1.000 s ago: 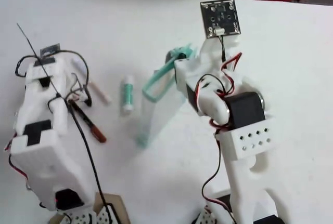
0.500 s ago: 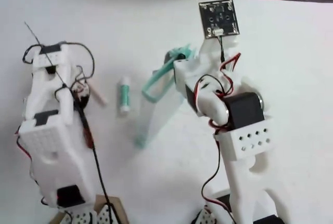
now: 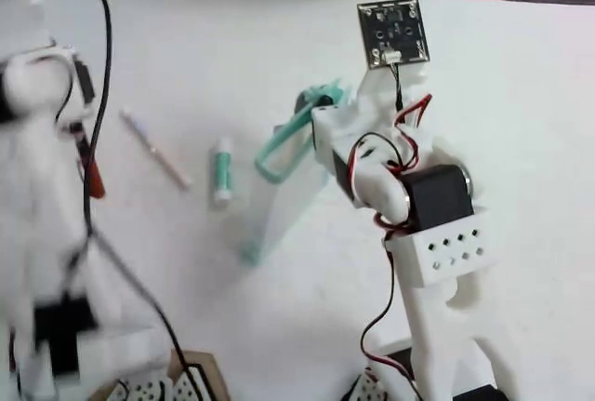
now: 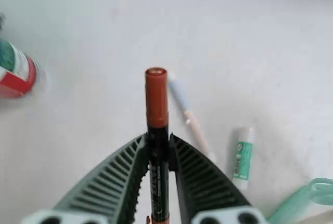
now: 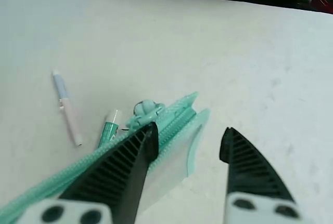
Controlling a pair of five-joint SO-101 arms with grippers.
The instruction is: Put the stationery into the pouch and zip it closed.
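- Currently the left gripper (image 4: 157, 151) pinches the marker (image 4: 156, 94), cap jutting far out; it could pivot or slip.
- Right gripper (image 5: 187, 141) gapes at the pouch (image 5: 169, 167) edge, gripping nothing; the mouth may sag.

Bright, even light washes the white table (image 3: 521, 94), casting only faint soft shadows.

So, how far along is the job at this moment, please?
Done: nothing visibly inside the pouch yet; its zip looks open beside the open right pincer. In hand: the left pincer grips the red-capped marker above the table. Left: the marker, the pen and the glue stick lying on the table must go in, then the zip closed.
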